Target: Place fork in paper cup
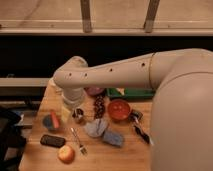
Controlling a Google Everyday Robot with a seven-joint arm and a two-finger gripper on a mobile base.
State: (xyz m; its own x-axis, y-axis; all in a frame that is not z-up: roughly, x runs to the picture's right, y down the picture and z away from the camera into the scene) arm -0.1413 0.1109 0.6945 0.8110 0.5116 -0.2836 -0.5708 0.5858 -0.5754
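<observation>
Gripper (68, 111): carried at the end of the arm (115, 75), well above the left part of the surface (125, 160), just left of the metal cup (78, 115); jaws spread, nothing pinched.
Fork (77, 140): laid flat near the front, between the apple (66, 153) and the grey cloth (95, 128), untouched.
Paper cup (54, 88): set at the far left, largely hidden by the arm.
</observation>
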